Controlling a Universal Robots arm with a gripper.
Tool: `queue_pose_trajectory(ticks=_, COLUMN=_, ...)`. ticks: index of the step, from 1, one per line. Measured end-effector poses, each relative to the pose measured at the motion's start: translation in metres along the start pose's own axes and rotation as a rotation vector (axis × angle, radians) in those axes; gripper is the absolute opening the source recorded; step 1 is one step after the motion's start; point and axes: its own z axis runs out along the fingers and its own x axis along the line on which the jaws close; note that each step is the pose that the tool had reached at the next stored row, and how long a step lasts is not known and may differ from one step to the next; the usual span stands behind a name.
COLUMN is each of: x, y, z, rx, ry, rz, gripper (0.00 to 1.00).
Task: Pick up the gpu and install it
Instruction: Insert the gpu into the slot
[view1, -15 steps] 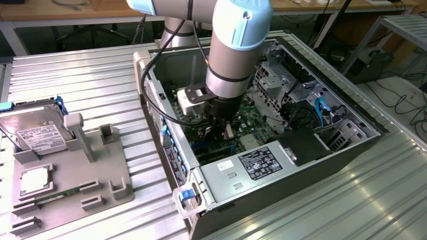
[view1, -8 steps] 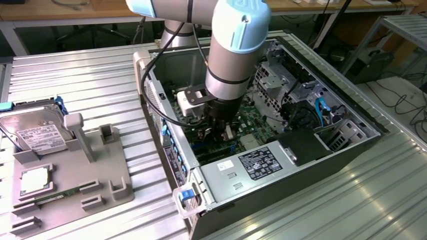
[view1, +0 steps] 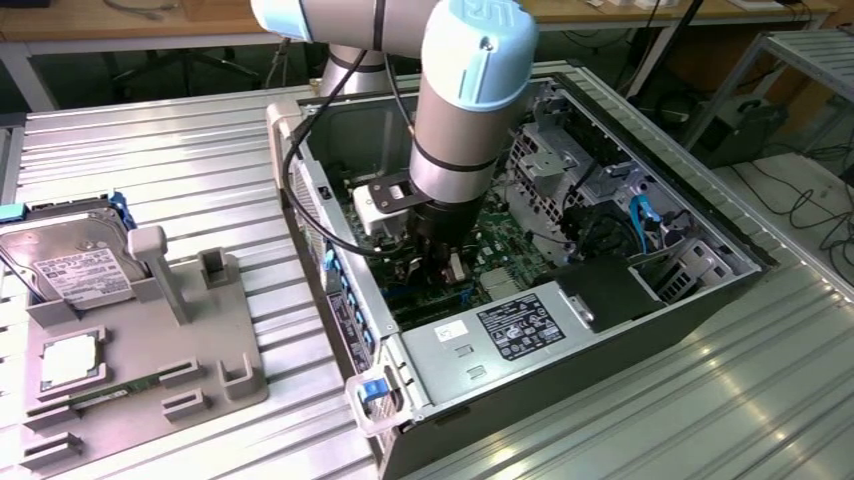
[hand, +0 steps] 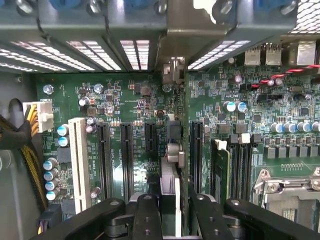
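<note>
Wrist view: the gripper (hand: 170, 210) looks straight down onto the motherboard (hand: 135, 100), its two black fingers (hand: 147, 215) clamped on the top edge of the gpu (hand: 172, 165), which I see edge-on as a thin upright card running away from the camera.
Grip: clenched on the gpu, jaws close together because the card is thin.
Where the gpu is: inside the computer case (view1: 747, 250), held vertically just over the row of expansion slots (hand: 127, 155), its far end pointing at the rear slot openings (hand: 172, 70).
Key relation: the card's long axis runs parallel to the black slots; it sits directly below the gripper, in line with the gap between two slots, as far as I can judge. Whether its lower edge is already in a slot I cannot tell.
Exterior view: the arm (view1: 461, 130) reaches down into the open case, gripper (view1: 434, 268) low over the board.
Around it: a white slot (hand: 79, 160) and yellow cable bundle (hand: 30, 160) on one side, memory sticks (hand: 223, 165) and the CPU socket (hand: 290, 187) on the other.
Outside the case: a hard drive (view1: 67, 260) rests on the grey fixture tray (view1: 200, 350) at the exterior view's left, well apart.
</note>
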Motion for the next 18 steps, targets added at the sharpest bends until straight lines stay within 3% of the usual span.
queue_pose_trajectory(ticks=4, x=0.000, y=0.0000, z=0.0008, rx=0.0003, ry=-0.0008, rz=0.000, gripper=0.28)
queue_pose_trajectory(ticks=5, x=0.000, y=-0.0003, z=0.0020, rx=0.0023, ry=-0.0037, rz=0.000, gripper=0.29)
queue_pose_trajectory(ticks=6, x=0.000, y=-0.0002, z=-0.0004, rx=0.0019, ry=-0.0001, rz=0.000, gripper=0.29)
queue_pose_trajectory(ticks=7, x=0.000, y=-0.0002, z=-0.0018, rx=0.0036, ry=-0.0013, rz=0.000, gripper=0.35)
queue_pose_trajectory(ticks=18, x=-0.004, y=-0.0029, z=-0.0506, rx=0.0187, ry=0.0002, rz=-0.001, gripper=0.35)
